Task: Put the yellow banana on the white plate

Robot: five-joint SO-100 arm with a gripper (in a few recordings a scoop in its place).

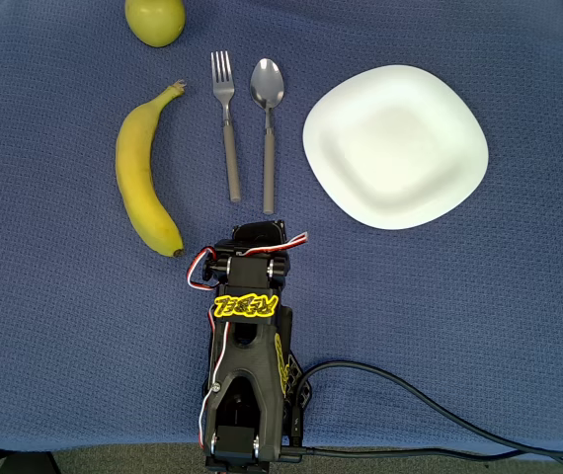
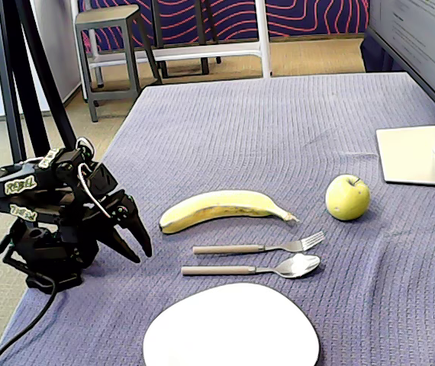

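- A yellow banana (image 1: 141,178) lies at left on the blue-covered table (image 1: 479,316), its stem toward the top and its dark tip near the arm.
- A round yellow-green fruit (image 1: 155,19) sits above it at the top edge.
- A fork (image 1: 228,123) and a spoon (image 1: 267,133) lie side by side, between the banana and the white plate (image 1: 396,145).
- The black arm (image 1: 250,346) reaches up from the bottom edge, its head just below the cutlery handles; black cables (image 1: 440,410) trail right.

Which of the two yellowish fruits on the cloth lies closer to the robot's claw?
The yellow banana, long and curved; its dark tip lies just beside the gripper. The round yellow-green apple sits far off, beyond the banana's stem end.
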